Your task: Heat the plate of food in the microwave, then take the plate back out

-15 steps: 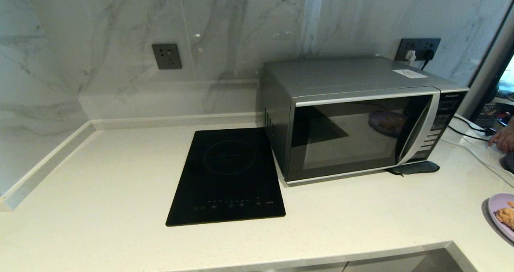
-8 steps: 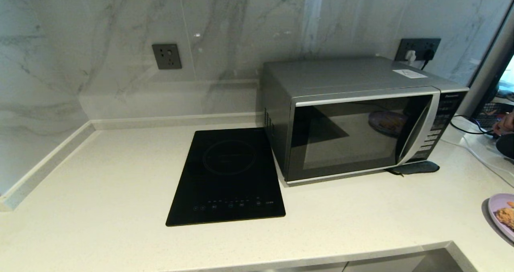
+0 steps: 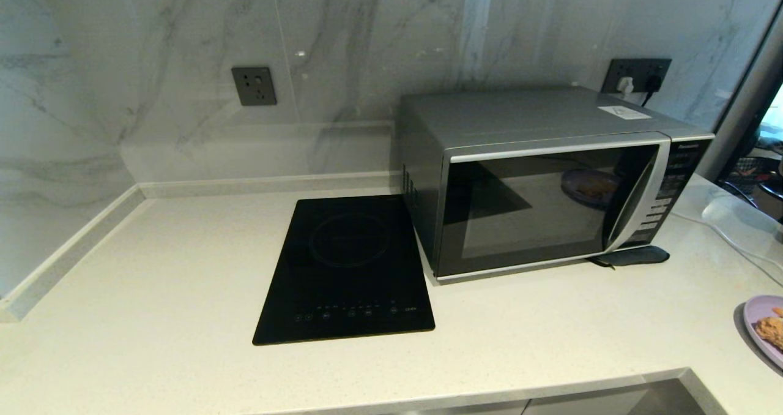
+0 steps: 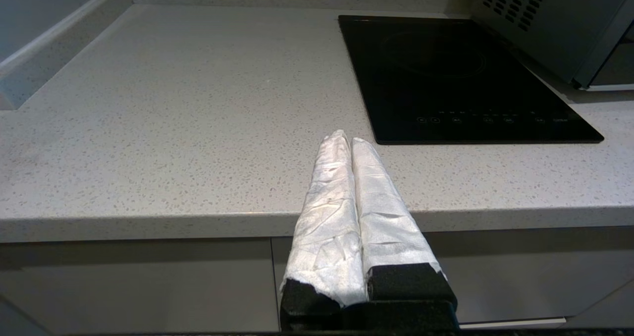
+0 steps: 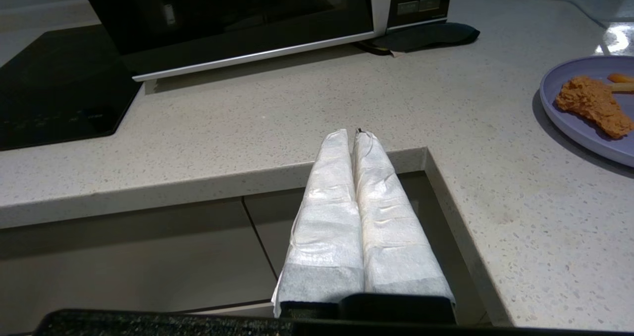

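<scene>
On the pale stone counter (image 3: 183,250) in front of my rig, nothing of the job had begun: the microwave (image 3: 538,176) stood against the marble wall with its dark glass door shut, its plug in the wall socket (image 3: 636,75) behind it, and the plate of food (image 5: 589,103) lay well apart from it, out at the counter's right edge, lilac with a lumpy golden-brown fried piece on it. Both arms were parked low at the front of the counter, out of the head camera's sight. I had the left gripper (image 4: 345,137) pressed closed and empty, its white-wrapped fingers (image 4: 329,187) pointing across the counter edge beside the black induction hob (image 3: 345,268). I had the right gripper (image 5: 349,134) closed and empty too, aimed at the counter's inside corner, with the microwave ahead of it and the plate off to one side, so I judged it the arm better placed for both. The white wrapping was, I supposed, there to soften the grip. A dark pad (image 3: 630,256) lay under the microwave's front corner below the button panel; I took it for a stop against sliding, though I could not confirm that. As I read it, the door's curved silver handle (image 3: 636,201) had to be dealt with first.
</scene>
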Controlling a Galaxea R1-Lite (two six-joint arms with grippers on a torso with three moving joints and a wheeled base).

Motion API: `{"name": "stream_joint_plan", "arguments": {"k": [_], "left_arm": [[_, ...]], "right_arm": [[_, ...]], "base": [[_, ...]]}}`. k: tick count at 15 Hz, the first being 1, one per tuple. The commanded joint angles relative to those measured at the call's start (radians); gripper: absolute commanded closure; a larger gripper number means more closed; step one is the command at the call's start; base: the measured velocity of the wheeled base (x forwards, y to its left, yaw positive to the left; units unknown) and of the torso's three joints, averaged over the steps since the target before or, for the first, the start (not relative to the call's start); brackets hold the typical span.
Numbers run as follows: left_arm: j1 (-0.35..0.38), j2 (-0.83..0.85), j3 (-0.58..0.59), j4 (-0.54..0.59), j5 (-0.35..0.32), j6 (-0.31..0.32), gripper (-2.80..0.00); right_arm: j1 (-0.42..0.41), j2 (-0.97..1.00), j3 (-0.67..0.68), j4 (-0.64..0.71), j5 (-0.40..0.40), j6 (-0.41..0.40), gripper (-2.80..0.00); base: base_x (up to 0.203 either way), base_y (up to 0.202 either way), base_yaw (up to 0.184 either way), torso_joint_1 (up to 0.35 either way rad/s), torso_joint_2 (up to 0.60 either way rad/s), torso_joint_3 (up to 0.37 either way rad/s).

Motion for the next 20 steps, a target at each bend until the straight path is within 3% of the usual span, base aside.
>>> {"name": "stream_joint_plan", "arguments": {"k": [1, 20], "left_arm": [[0.000, 0.001, 0.000, 0.000, 0.000, -0.002, 0.00], [0.000, 0.001, 0.000, 0.000, 0.000, 0.000, 0.00]], "right_arm": [[0.000, 0.001, 0.002, 0.000, -0.001, 0.001, 0.00], [0.001, 0.001, 0.002, 0.000, -0.001, 0.001, 0.00]], "base": [[0.000, 0.000, 0.000, 0.000, 0.00, 0.000], [0.000, 0.000, 0.000, 0.000, 0.00, 0.000]]}}
